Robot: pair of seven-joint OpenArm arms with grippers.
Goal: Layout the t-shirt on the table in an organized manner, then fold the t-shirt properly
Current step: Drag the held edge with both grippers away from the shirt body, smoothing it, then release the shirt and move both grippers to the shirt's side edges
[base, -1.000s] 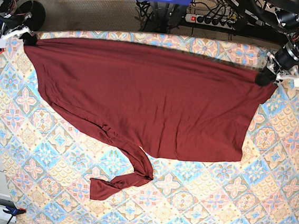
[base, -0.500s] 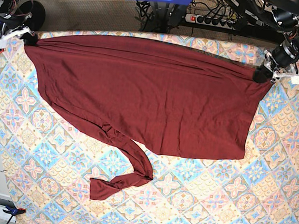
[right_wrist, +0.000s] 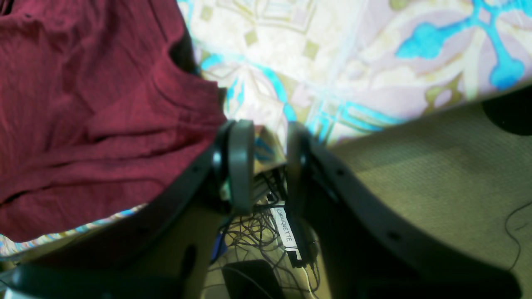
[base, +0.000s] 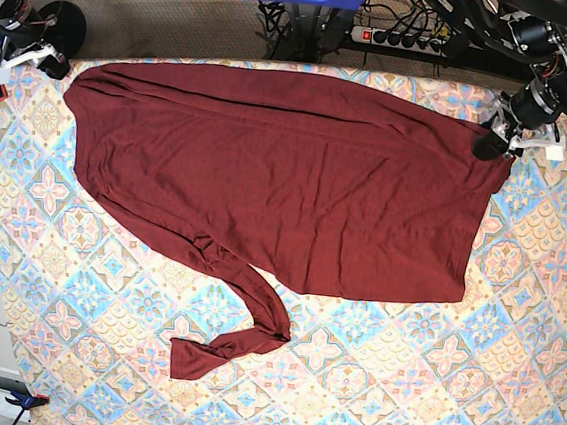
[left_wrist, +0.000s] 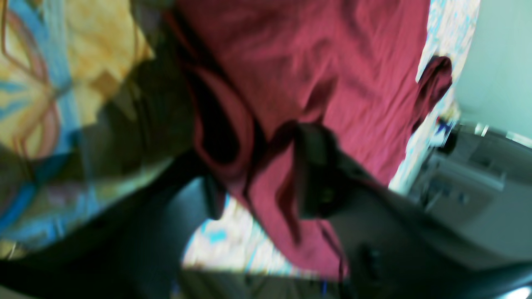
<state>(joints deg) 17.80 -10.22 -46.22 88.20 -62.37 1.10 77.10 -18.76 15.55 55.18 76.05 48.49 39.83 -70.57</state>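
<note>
Across the far half of the table (base: pixel 507 395), we see the t-shirt (base: pixel 286 183) lying mostly flat, one sleeve trailing toward the near edge in a twisted rope. Our right gripper (right_wrist: pixel 270 166) hangs at the far corner with its jaws apart around nothing, the shirt's edge just beside one finger, which we read as a let-go after spreading. Our left gripper (left_wrist: pixel 262 178) sits at the opposite far corner, cloth bunched between its parted fingers; blur keeps us from telling whether they pinch it. No containers appear. We judge the sleeve needs straightening before folding.
</note>
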